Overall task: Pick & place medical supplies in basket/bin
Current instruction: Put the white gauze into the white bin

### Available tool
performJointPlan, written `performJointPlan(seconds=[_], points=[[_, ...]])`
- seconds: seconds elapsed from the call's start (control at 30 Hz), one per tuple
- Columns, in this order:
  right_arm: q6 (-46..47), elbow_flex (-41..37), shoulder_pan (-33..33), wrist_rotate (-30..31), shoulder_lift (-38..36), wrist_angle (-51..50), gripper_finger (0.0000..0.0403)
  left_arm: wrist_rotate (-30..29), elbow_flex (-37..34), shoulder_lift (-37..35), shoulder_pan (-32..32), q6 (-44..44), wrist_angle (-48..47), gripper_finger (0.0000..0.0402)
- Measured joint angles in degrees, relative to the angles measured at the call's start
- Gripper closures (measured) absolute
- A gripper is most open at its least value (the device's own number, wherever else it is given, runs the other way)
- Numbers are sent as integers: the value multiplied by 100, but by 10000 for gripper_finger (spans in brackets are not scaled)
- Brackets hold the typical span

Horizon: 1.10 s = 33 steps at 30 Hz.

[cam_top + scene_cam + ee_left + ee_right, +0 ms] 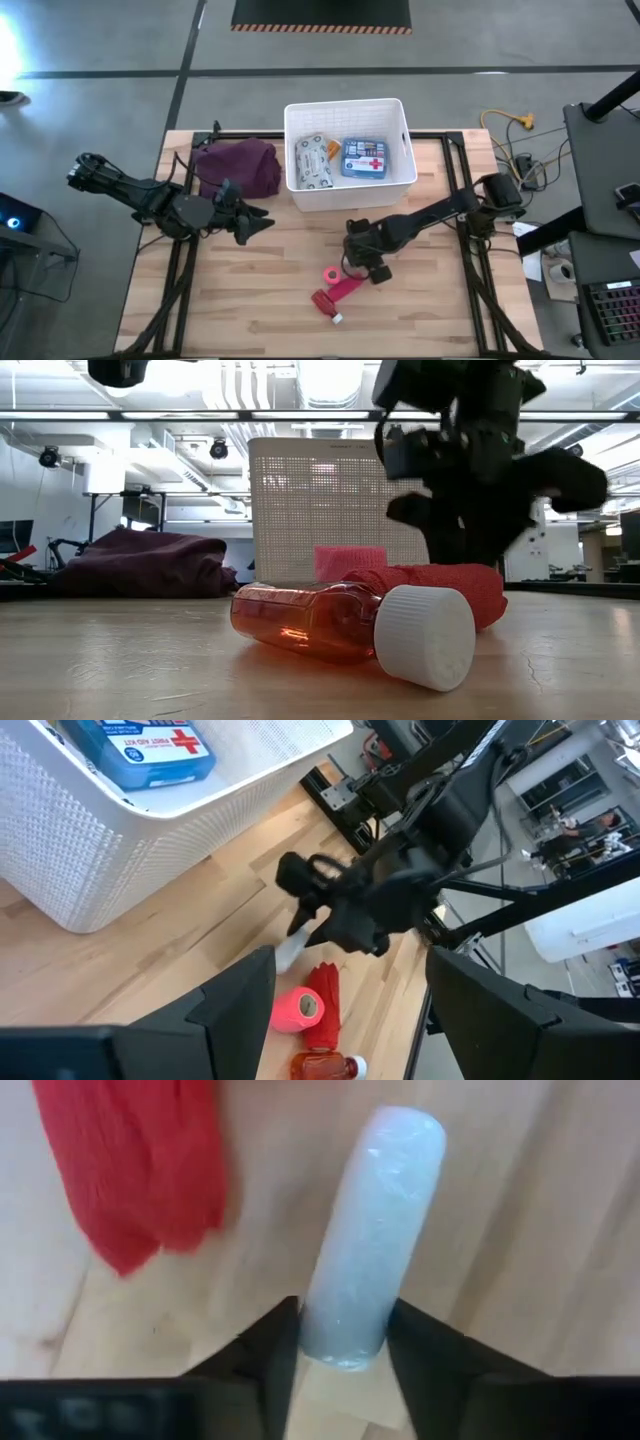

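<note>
Right gripper (368,262) sits low over the table centre, just near of the bin (350,195), fingers clamped on a pale whitish tube (372,1230) (wrist view shows it pinched at one end, between both fingers, the rest sticking out over bare wood). It's held by the end, prob. so the item can be carried up and dropped over the bin rim without the fingers hitting the wall.

Left gripper (255,224) waits at table left, just near of the maroon cloth (240,166), fingers apart, nothing between them; it's parked clear of the right arm's working area.

Bin stands at the far centre. Already inside: blue box (364,158) on the right, patterned packet (313,160) on the left. Still out on the table, near of the right gripper: pink roll (330,274), red wrap (340,290) and an orange bottle (310,620) with white cap, lying on its side, all close together.

Hard to read: what the pale tube actually is (wrapped, no label seen). In the low view the right arm hides part of the bin, and the bottle blocks the lower part of the roll. From above the bottle is tiny, but clearly separable from the red wrap by its darker body and white cap.
</note>
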Motion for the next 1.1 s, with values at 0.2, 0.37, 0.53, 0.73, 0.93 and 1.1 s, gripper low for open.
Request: performJointPlan(seconds=[0.2, 0.37, 0.53, 0.73, 0.93, 1.1], points=[[349, 342, -15, 213, -252, 51, 362, 4, -2, 0, 0, 7, -71, 160], [1027, 1021, -33, 864, -447, -263, 375, 21, -2, 0, 0, 8, -166, 160], [1189, 2139, -176, 2136, -1077, -625, 370, 31, -2, -4, -2, 66, -198, 160], [1827, 3181, -1301, 2822, -1563, -1541, 360, 31, -4, -4, -2, 205, -203, 160], [2420, 3513, -2553, 2465, -1521, -2389, 276, 239, -4, -2, -2, 205, -205, 160], [2477, 3754, -2643, 2401, -1513, -2477, 178, 354, -9, 132, -4, 177, -203, 160]])
